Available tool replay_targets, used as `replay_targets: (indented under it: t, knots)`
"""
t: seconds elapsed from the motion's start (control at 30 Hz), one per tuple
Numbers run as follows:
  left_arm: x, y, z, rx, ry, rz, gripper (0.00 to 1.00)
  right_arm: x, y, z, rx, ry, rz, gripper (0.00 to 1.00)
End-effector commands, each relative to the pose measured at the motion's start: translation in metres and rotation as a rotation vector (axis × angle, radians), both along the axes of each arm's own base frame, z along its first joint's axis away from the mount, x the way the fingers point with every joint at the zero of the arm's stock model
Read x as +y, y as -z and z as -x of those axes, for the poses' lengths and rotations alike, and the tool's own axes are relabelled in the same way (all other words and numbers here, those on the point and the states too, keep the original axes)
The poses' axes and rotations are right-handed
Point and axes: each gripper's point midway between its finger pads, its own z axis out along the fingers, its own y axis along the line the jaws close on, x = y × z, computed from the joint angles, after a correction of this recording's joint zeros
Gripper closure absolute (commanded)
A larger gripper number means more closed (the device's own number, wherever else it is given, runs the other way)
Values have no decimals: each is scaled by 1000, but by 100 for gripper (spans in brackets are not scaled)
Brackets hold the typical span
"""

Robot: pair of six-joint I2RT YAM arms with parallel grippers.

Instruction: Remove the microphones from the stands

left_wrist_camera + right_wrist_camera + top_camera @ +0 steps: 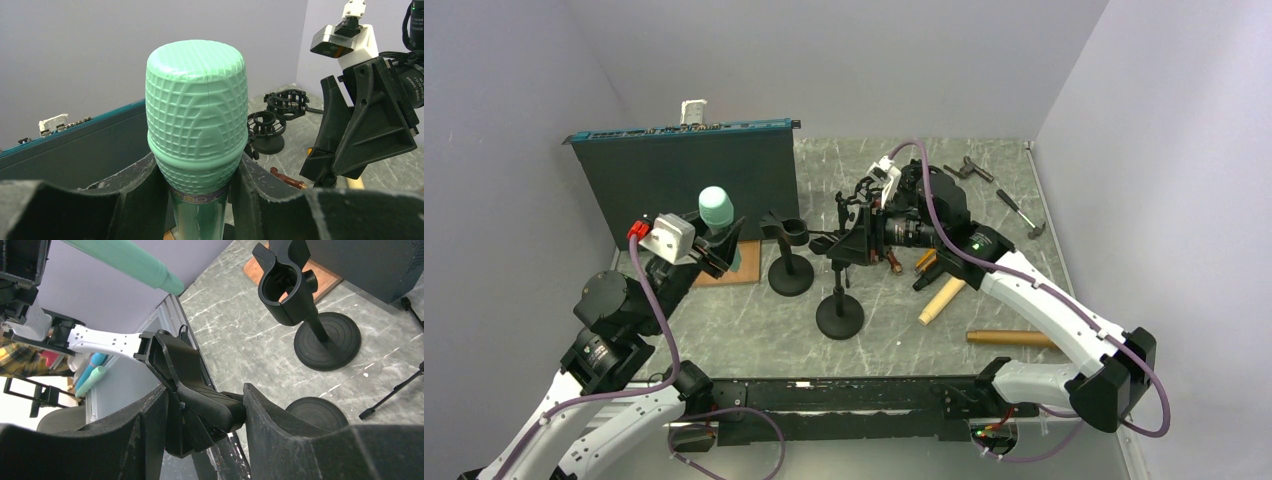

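Pinched between the right gripper [205, 407] fingers at the bottom edge: a black holder [192, 375], tilted. Beyond, on the marbled table [235, 330], an empty-clipped stand [300, 305] on its round base. Top left, well apart, a mint-green microphone [125, 260] shaft.

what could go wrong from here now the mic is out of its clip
1. The left pincer grips the microphone just below its head, on a smooth tapering body; it might slide down and drop.
2. The right pincer clamps the bracket atop the tall stand, high above a small round base; a sideways pull may tip it into the empty clip stand beside it.
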Motion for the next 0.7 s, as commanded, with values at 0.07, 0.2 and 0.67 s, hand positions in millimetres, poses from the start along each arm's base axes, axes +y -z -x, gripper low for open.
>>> replay_targets:
  t: [0.07,0.2,0.67]
  knots:
    - [-1,-8,1,-31,9,15,100,-4,26,8,11,-31,30,90]
    - [-3,-7,0,-27,13,13,100,-9,56,9,56,-19,88,95]
    - [-14,9,-13,17,16,-23,100,-14,148,9,186,26,186,93]
